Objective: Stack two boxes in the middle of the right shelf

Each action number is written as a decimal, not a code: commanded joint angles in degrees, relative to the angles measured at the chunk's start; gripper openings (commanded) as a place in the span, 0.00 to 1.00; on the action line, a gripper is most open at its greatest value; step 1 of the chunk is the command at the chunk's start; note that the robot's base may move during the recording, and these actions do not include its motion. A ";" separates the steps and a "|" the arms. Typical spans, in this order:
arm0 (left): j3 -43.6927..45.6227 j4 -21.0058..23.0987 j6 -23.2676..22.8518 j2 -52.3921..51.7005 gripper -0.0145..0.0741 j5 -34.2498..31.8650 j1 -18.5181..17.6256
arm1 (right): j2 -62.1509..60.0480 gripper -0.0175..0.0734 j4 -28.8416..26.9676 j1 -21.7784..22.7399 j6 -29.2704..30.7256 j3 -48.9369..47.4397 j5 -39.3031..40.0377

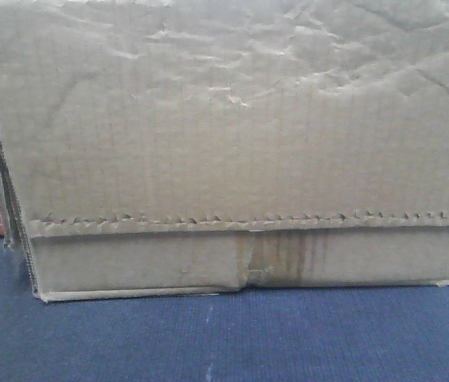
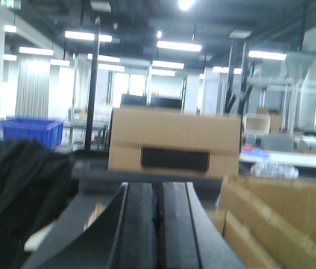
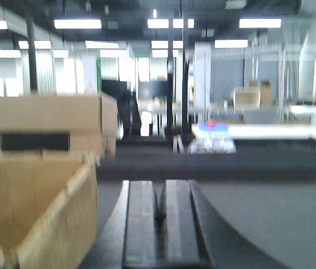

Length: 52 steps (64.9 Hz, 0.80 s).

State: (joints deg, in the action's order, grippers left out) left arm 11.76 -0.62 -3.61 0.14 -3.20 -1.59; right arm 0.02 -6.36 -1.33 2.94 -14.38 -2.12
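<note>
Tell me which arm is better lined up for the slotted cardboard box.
Probably left: the box sits straight ahead of the left gripper; from the right gripper it lies off to the left.

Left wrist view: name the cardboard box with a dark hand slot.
The farther box, straight ahead past the left gripper; the nearer box at lower right shows no slot.

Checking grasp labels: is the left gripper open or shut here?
Shut. In the left wrist view, the left gripper shows its fingers side by side with only a thin seam between, nothing held.
</note>
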 commanded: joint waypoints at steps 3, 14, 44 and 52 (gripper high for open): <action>12.48 0.04 0.08 3.36 0.04 8.84 0.27 | 3.69 0.02 1.15 0.17 -0.04 -10.91 -8.08; 27.40 -1.92 0.08 13.92 0.04 23.79 0.27 | 15.20 0.05 2.27 0.17 -0.04 -24.66 -18.76; 42.10 -3.55 0.08 35.22 0.77 37.84 -0.46 | 36.45 0.82 2.27 0.17 -0.04 -35.03 -22.97; 42.29 -3.55 0.08 38.39 0.85 40.16 -1.04 | 36.91 0.82 2.27 0.17 -0.04 -35.03 -23.22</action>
State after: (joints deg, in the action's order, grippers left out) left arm 53.42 -4.34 -3.61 36.60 35.96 -2.11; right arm 36.67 -4.58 -1.33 2.94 -48.81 -25.96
